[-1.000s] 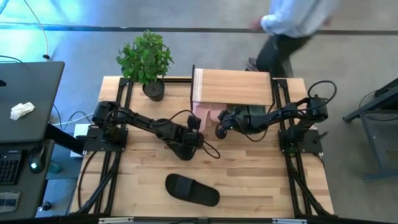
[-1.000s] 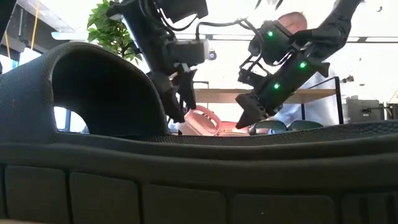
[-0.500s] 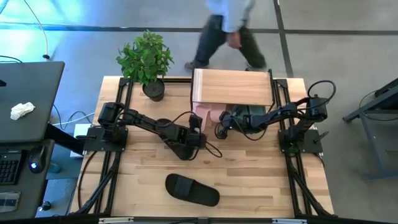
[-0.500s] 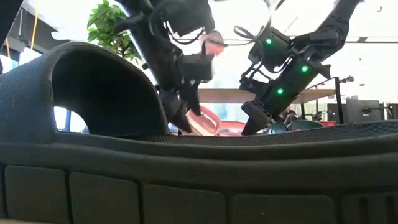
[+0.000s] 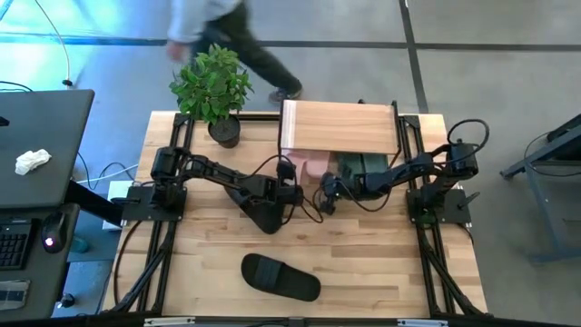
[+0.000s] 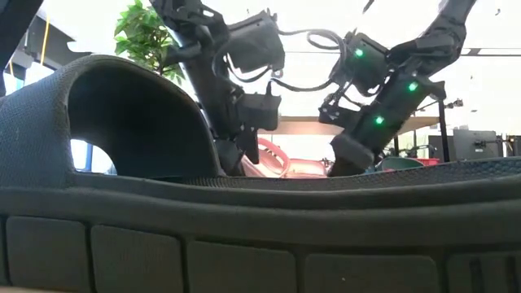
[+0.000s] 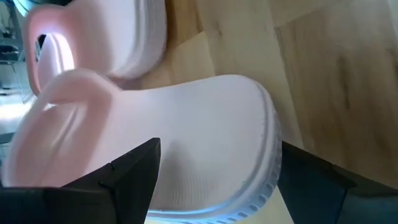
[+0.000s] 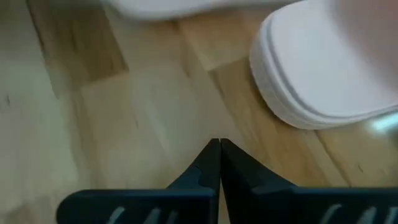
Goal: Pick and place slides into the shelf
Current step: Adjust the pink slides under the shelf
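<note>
The left end effector (image 5: 292, 193) is standing wide open at the shelf's front edge, its two dark fingers (image 7: 134, 171) straddling the heel end of a pale pink slide (image 7: 186, 137). Contact with either pad cannot be confirmed. A second pink slide (image 7: 134, 37) is lying just beside it, nearer the shelf (image 5: 338, 127). The right end effector (image 5: 325, 193) is sitting fully closed, tips pressed together over bare wood close to the pink slide's sole edge (image 8: 323, 68), holding nothing. Teal slides (image 5: 363, 163) are showing partly under the shelf board. One black slide (image 5: 280, 277) is lying well apart on the surface (image 5: 381, 272), toward the near edge.

Assessment: the slide is appearing to be moulded foam, so it is likely light and somewhat yielding, with a textured footbed offering fair friction. Not fragile. A pinch across the sole's sides at the heel looks workable; the wide strap is the alternative hold, though it may flex.
</note>
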Action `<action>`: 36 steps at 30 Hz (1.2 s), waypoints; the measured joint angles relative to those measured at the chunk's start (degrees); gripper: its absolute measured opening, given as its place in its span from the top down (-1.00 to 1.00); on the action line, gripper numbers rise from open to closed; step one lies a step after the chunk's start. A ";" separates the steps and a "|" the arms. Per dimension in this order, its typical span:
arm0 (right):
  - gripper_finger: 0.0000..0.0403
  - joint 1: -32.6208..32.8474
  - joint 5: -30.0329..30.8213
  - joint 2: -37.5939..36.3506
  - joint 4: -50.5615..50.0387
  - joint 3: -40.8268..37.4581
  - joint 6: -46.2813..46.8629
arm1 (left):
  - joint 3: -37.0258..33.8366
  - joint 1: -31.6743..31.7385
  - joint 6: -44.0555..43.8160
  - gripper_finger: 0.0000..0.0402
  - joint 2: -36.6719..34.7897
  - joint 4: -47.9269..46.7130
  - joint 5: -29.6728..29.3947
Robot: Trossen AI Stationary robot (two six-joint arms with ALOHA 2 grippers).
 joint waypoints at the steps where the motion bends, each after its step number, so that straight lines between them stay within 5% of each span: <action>1: 1.00 -0.12 -0.57 -0.03 0.29 0.05 0.40 | 0.00 0.20 0.69 -0.42 0.00 0.30 -0.41; 15: 1.00 4.07 13.12 -4.04 1.51 0.09 -5.03 | 0.00 0.58 3.53 -0.42 0.00 2.95 -0.24; 24: 0.97 1.25 3.51 -4.52 1.81 0.11 -16.61 | 0.00 -0.07 3.54 -0.42 -0.02 2.71 0.42; 36: 0.13 1.96 11.29 -4.52 2.36 0.15 -26.00 | 0.00 -0.08 3.57 -0.42 -0.02 2.69 0.71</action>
